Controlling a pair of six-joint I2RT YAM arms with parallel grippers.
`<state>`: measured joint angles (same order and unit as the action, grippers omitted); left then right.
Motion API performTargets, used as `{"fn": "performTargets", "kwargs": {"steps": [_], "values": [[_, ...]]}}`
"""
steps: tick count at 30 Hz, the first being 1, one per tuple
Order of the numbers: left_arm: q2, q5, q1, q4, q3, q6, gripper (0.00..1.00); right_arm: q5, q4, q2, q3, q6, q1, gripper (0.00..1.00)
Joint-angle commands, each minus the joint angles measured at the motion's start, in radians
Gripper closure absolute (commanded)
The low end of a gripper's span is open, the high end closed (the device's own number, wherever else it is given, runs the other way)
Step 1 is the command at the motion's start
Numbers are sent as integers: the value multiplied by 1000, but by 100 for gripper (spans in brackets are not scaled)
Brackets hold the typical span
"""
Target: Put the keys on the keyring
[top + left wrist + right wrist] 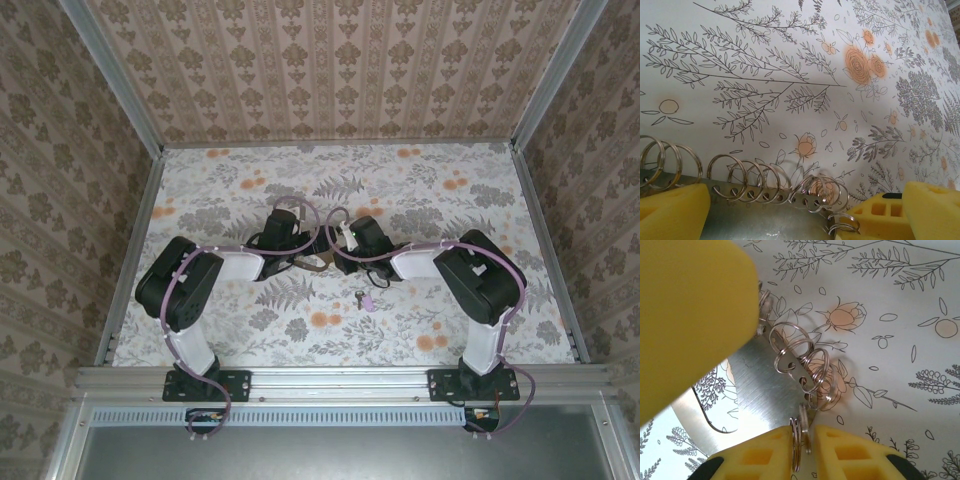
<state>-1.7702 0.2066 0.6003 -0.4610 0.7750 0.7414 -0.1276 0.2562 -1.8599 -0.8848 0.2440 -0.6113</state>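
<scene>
The keyring is a brushed metal plate (760, 385) with a row of holes that carry several silver split rings (747, 180). In the top view it sits as a brownish loop (318, 263) between the two gripper heads. My left gripper (800, 217) stands wide open, the plate lying between its yellow fingers (670, 212). My right gripper (804, 445) has closed in on two upright rings at the plate's end; the left pad touches one and the right pad is a hair off. The key (365, 299), tiny with a pinkish-purple head, lies on the table just in front of my right gripper (337, 258).
The table is covered with a floral printed sheet (400, 190) and is walled in by patterned panels on three sides. A metal rail (330, 382) runs along the near edge by the arm bases. The big yellow finger (690, 315) in the right wrist view belongs to my left gripper.
</scene>
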Motion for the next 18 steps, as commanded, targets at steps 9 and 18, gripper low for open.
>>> {"fn": "performTargets", "kwargs": {"steps": [9,18], "values": [[-26,19,-7,45,9,19,0,-5,-29,-6,-3,-32,-2,100],[67,30,-9,104,24,-2,0,-46,-46,108,28,-68,7,100]]}}
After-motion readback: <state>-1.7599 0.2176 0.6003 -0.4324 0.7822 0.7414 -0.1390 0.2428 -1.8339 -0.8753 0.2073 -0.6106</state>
